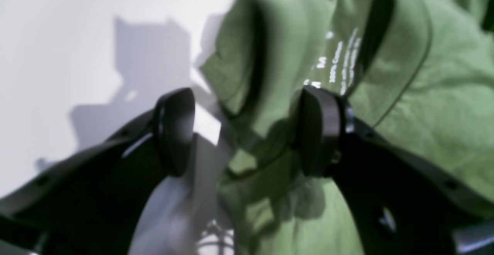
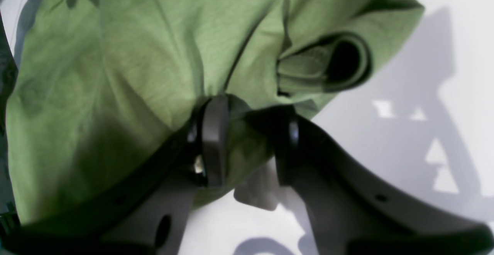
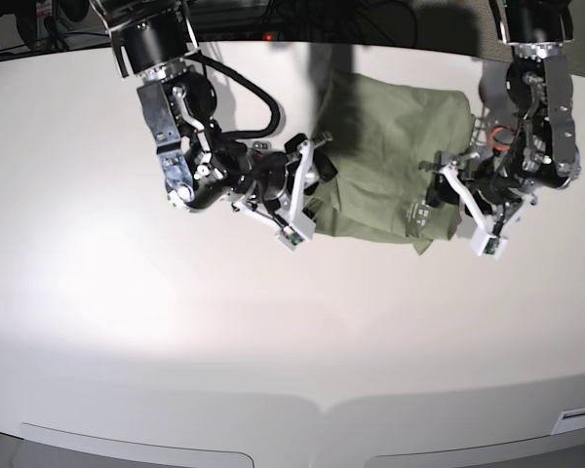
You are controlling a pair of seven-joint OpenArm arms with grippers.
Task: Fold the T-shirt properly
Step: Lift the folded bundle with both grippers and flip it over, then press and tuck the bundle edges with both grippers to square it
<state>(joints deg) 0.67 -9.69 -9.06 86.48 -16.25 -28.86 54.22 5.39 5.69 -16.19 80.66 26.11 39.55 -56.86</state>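
On table (image 3: 127, 322): both claws at T-shirt (image 3: 390, 146) edges.

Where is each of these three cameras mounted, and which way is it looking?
Left wrist: sits on the left arm, looking past its open left gripper at the T-shirt near the printed neck label.
Right wrist: sits on the right arm, looking along the right gripper, part open at the shirt's edge.
Base: high up, looking down on the white table; both arms show.
Shared: all three see the green shirt and table.
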